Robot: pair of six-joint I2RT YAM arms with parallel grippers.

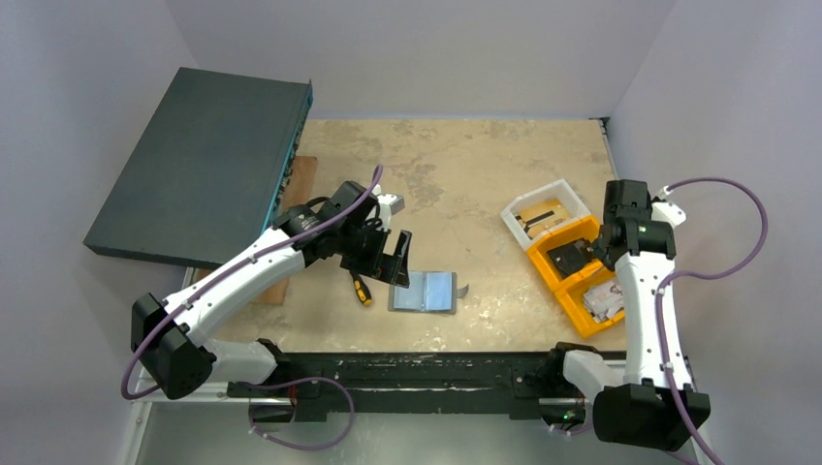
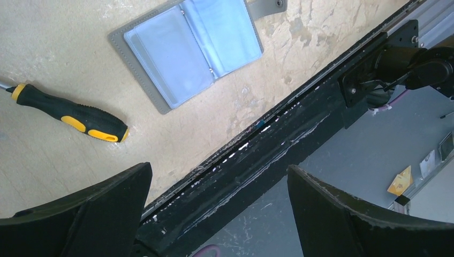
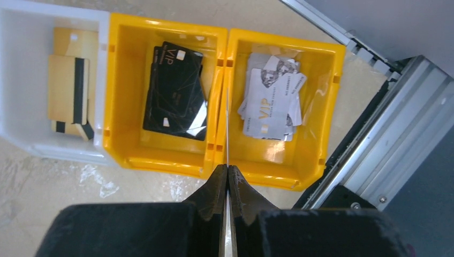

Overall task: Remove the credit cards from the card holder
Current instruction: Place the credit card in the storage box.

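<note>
The grey card holder (image 1: 424, 291) (image 2: 187, 51) lies open and flat near the table's front edge, its pale blue clear sleeves facing up. My left gripper (image 1: 393, 257) (image 2: 219, 171) hovers just left of it, open wide with nothing between its fingers. Over at the bins, my right gripper (image 3: 227, 168) is shut on a thin white credit card (image 3: 227, 128) seen edge-on, above the wall shared by the two orange bins. Black cards (image 3: 174, 88) fill the middle orange bin (image 3: 160, 158). White cards (image 3: 270, 99) lie in the right orange bin (image 3: 267, 171).
A white bin (image 3: 16, 80) holds gold cards (image 3: 67, 88). A black-and-yellow screwdriver (image 1: 361, 288) (image 2: 69, 115) lies left of the card holder. A large dark flat box (image 1: 204, 165) leans at the back left over a wooden board (image 1: 300, 174).
</note>
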